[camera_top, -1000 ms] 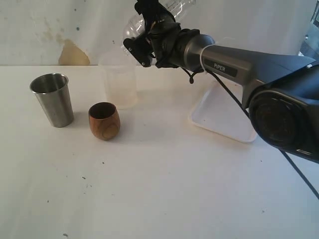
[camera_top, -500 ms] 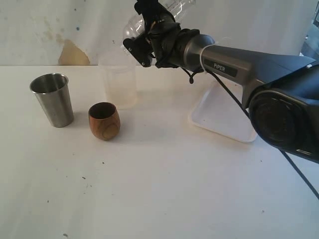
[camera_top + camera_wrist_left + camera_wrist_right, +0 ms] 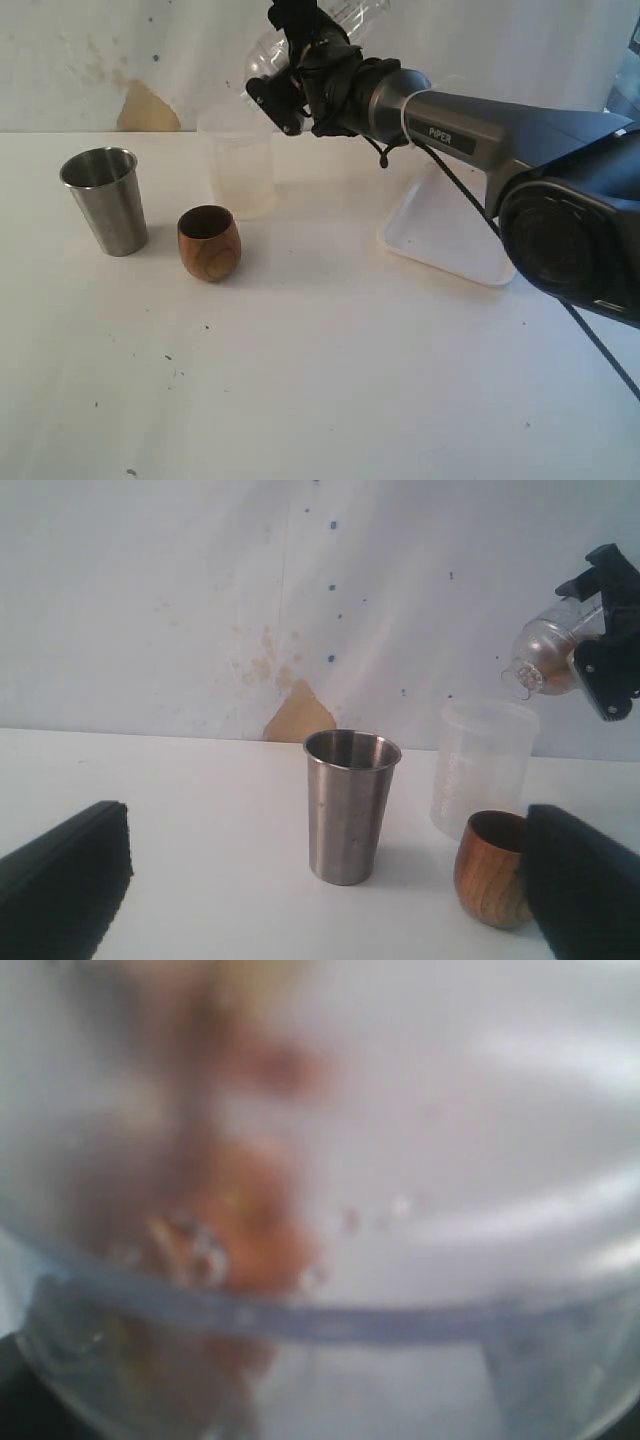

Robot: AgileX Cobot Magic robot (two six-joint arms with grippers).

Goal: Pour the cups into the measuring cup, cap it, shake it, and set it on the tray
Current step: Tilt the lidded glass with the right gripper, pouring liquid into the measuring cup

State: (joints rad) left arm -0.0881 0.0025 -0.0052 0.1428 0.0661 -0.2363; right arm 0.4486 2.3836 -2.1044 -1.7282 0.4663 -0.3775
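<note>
Right end effector (image 3: 300,80) clamped on the clear bottle (image 3: 262,58), held tilted in the air at far centre, just above a frosted cup (image 3: 240,170) standing on the table (image 3: 320,380). Left end effector (image 3: 325,840) has its jaws wide apart, holding nothing, facing the steel tumbler (image 3: 105,200) at left; wooden cup (image 3: 209,243) near its right. White tray (image 3: 440,240) lies right, partly behind the arm.

Brushed-steel tumbler (image 3: 104,200) (grainy wooden cup (image 3: 209,243))
</note>
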